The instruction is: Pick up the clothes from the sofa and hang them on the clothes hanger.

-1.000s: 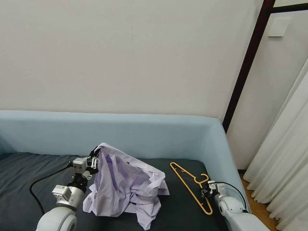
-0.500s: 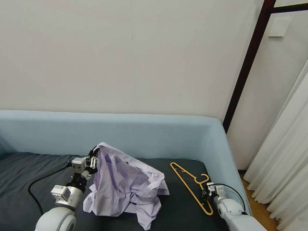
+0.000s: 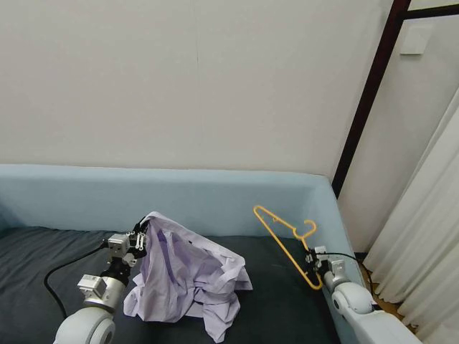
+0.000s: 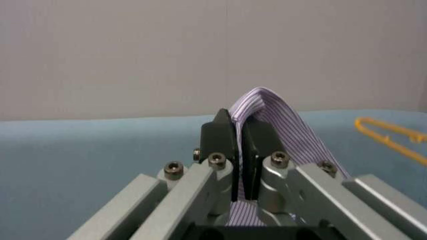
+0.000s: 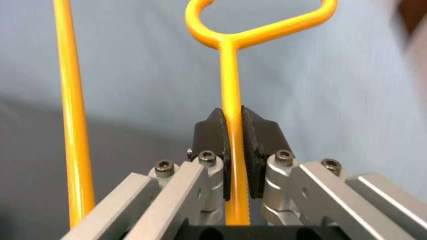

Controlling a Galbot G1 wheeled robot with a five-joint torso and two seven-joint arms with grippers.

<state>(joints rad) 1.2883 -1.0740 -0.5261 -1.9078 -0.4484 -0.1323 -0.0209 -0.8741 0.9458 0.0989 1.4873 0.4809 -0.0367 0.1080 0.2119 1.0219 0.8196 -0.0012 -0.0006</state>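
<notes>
A lilac striped shirt (image 3: 188, 276) lies heaped on the dark sofa seat, one edge pulled up into a peak. My left gripper (image 3: 140, 237) is shut on that raised edge; in the left wrist view the striped cloth (image 4: 267, 112) is pinched between the black pads. An orange clothes hanger (image 3: 285, 242) is lifted off the seat at the right, slanting in front of the blue backrest. My right gripper (image 3: 313, 263) is shut on its lower end; in the right wrist view the orange hanger bar (image 5: 230, 100) runs between the pads.
The pale blue sofa backrest (image 3: 86, 197) runs across the view, and its right armrest (image 3: 331, 222) rises beside the hanger. White curtains (image 3: 423, 265) and a dark door frame (image 3: 366, 100) stand to the right. A black cable (image 3: 57, 276) loops over the seat at the left arm.
My right gripper has raised the hanger off the seat, so it now stands slanted in the air. The left gripper and the shirt have barely moved.
</notes>
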